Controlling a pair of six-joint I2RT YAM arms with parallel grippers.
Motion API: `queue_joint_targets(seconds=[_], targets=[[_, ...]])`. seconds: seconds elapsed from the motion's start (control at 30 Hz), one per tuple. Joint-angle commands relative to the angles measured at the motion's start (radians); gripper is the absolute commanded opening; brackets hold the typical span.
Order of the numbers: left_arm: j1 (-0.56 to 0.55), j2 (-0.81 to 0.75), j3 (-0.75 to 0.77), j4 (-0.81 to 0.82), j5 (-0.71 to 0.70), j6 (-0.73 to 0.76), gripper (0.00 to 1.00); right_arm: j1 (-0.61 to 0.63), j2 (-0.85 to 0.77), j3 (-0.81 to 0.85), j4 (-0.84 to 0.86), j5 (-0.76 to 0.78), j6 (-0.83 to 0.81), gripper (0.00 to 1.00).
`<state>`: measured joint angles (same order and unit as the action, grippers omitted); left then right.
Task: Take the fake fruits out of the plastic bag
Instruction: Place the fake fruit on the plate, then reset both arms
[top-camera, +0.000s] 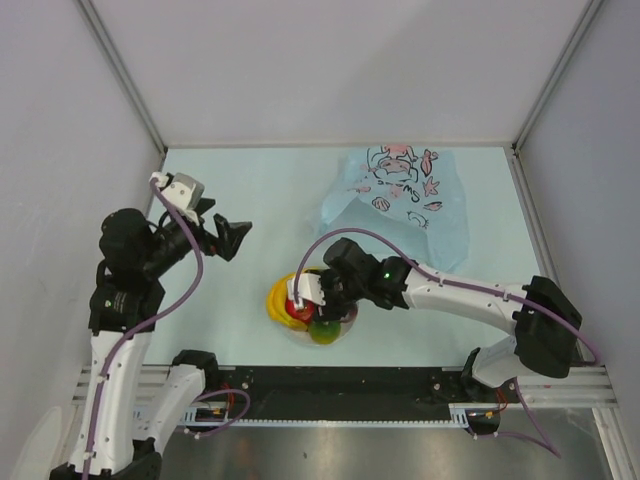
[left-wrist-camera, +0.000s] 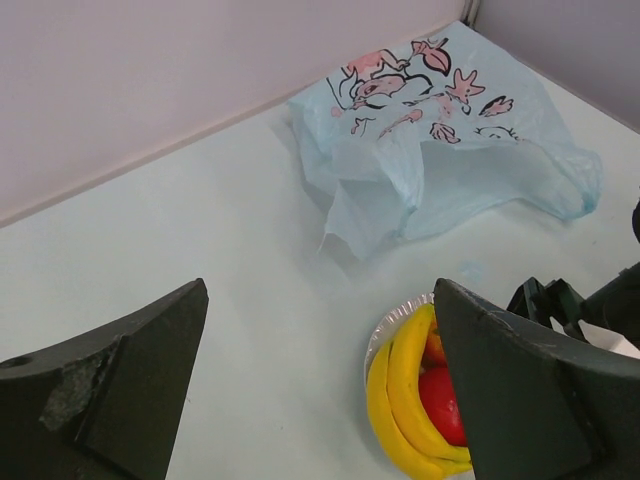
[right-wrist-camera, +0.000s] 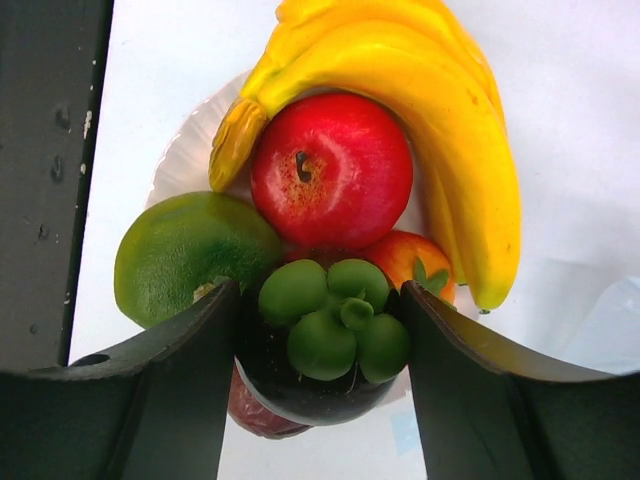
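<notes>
My right gripper is opening around a dark purple fruit with a green cap just over the white plate. On the plate lie a yellow banana, a red apple, a green round fruit, an orange-red fruit and another dark purple one. The light-blue plastic bag lies crumpled behind the plate, apart from both grippers. My left gripper is open and empty, raised to the left of the plate.
Walls enclose the table at the back and on both sides. In the left wrist view the bag lies crumpled at the far right corner, with the plate's rim and the banana in front of it.
</notes>
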<state>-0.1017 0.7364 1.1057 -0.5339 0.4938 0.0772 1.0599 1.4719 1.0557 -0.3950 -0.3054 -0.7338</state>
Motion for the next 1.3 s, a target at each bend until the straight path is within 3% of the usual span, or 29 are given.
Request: queue_joint_targets(seconds=[0.0, 0.1, 0.2, 0.57, 0.7, 0.93, 1.1, 1.17, 1.2, 1.27], targets=[[0.014, -0.031, -0.023, 0.026, 0.058, -0.022, 1.0, 0.022, -0.016, 0.004, 0.059, 0.049, 0.022, 0.7], [0.014, -0.034, -0.033, 0.034, 0.072, -0.028, 1.0, 0.032, -0.033, 0.006, 0.073, 0.072, 0.027, 0.85], [0.014, -0.026, -0.037, 0.048, 0.086, -0.037, 1.0, 0.043, -0.054, 0.006, 0.081, 0.11, 0.039, 0.89], [0.014, 0.006, -0.032, 0.08, 0.121, -0.059, 0.99, 0.057, -0.145, 0.035, 0.027, 0.144, 0.071, 0.91], [0.014, 0.003, -0.046, 0.078, 0.12, -0.065, 1.0, 0.008, -0.194, 0.076, 0.056, 0.233, 0.254, 0.95], [0.014, 0.018, -0.081, -0.013, 0.002, -0.013, 1.0, -0.426, -0.245, 0.171, 0.015, 0.227, 0.574, 0.97], [0.014, 0.063, -0.099, -0.052, -0.061, 0.006, 1.0, -0.802, -0.275, 0.202, -0.135, 0.227, 0.626, 0.98], [0.014, 0.081, -0.119, -0.044, -0.087, 0.013, 1.0, -0.904, -0.274, 0.204, -0.186, 0.258, 0.668, 0.98], [0.014, 0.086, -0.128, -0.04, -0.131, 0.012, 1.0, -0.919, -0.262, 0.204, -0.235, 0.378, 0.692, 0.98], [0.016, 0.086, -0.158, -0.012, -0.172, 0.0, 1.0, -0.943, -0.265, 0.196, -0.289, 0.445, 0.729, 0.99]])
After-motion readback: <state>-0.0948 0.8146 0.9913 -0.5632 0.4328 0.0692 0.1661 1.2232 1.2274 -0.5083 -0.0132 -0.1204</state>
